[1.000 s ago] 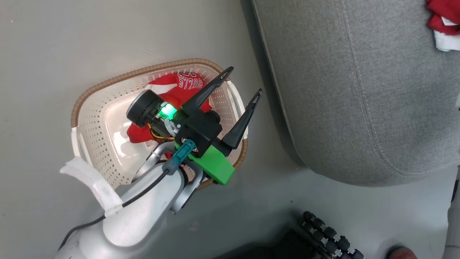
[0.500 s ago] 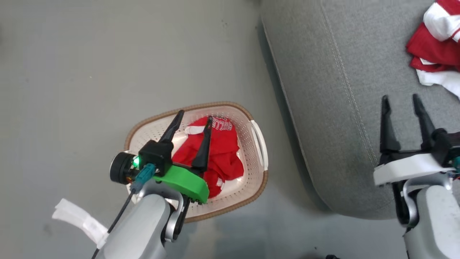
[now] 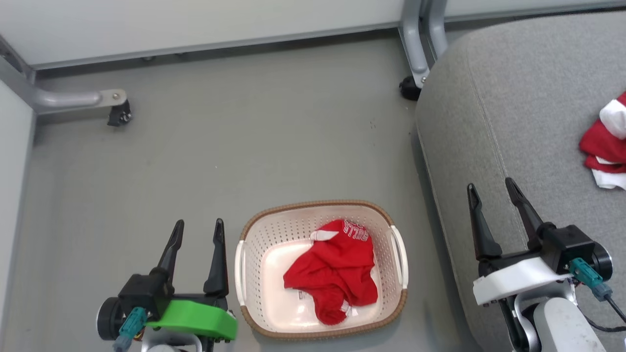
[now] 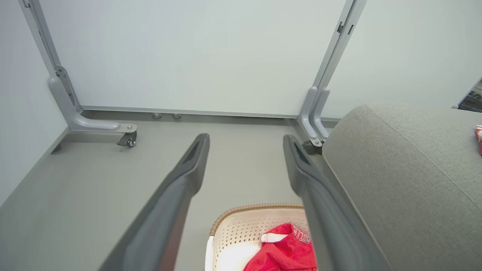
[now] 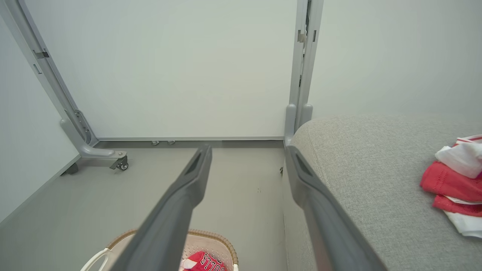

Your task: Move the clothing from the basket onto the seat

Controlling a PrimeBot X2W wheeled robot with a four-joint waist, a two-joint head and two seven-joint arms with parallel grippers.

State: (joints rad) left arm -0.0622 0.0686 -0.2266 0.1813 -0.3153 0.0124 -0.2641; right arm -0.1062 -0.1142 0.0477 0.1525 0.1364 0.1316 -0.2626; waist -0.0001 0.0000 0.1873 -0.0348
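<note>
A red garment (image 3: pixel 335 271) with white lettering lies crumpled inside the cream basket (image 3: pixel 249 283) on the grey floor; it also shows low in the left wrist view (image 4: pixel 286 252) and the right wrist view (image 5: pixel 205 261). More red and white clothing (image 3: pixel 606 146) lies on the grey seat (image 3: pixel 528 127) at the right, seen too as clothing (image 5: pixel 453 182) on the seat (image 5: pixel 369 180). My left gripper (image 3: pixel 198 226) stands open left of the basket, empty. My right gripper (image 3: pixel 491 188) stands open over the seat's left edge, empty.
A pale partition wall (image 3: pixel 195 19) closes the far side. Its grey metal feet with castors stand at the far left (image 3: pixel 115 110) and beside the seat's corner (image 3: pixel 413 80). Bare grey floor (image 3: pixel 234 137) stretches between the basket and the wall.
The head camera has tilted up and the whole picture shifted. My left gripper has drawn back from above the basket to its left side, empty. The right gripper stays open.
</note>
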